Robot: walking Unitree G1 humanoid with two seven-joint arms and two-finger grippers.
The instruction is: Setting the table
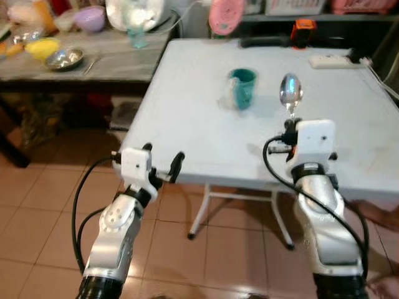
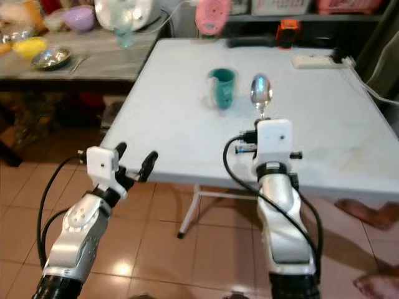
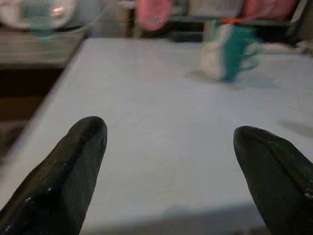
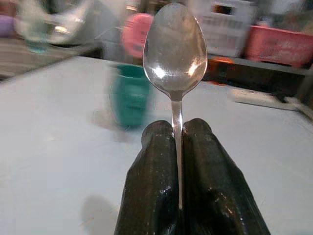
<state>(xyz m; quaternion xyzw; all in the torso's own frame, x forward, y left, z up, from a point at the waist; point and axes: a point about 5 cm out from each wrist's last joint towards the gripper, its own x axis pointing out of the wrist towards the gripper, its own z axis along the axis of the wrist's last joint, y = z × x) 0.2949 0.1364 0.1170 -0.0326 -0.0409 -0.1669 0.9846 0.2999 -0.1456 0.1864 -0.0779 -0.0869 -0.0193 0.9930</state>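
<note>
Right tool (image 4: pixel 178 134) clamped tight on the handle of a shiny silver metal spoon (image 4: pixel 174 51), bowl standing upright above the fingertips, raised over the near part of the white square folding table (image 1: pixel 206 134). Just beyond the spoon and slightly to the left of it, a teal ceramic mug (image 1: pixel 242 86) standing upright on the table, apart from the spoon.

Left tool (image 3: pixel 171 161) spread wide with nothing between its two black fingers (image 3: pixel 68 171), poised at the table's near left edge, well apart from the mug.

At the table's far edge, a white power strip (image 1: pixel 333 60) toward the right corner, and a black and orange object (image 1: pixel 302 32), too blurred to identify. Behind the table, a round pink object (image 1: pixel 225 15).

To the left of the table, a grey wooden side table (image 1: pixel 93 62) carrying a small steel bowl (image 1: pixel 64 58), a yellow bowl (image 1: pixel 42 47), a purple bowl (image 1: pixel 89 18) and a clear glass (image 1: pixel 137 36). Under the table, reddish tiled floor (image 1: pixel 37 218).

No brand, label or writing legible anywhere.
</note>
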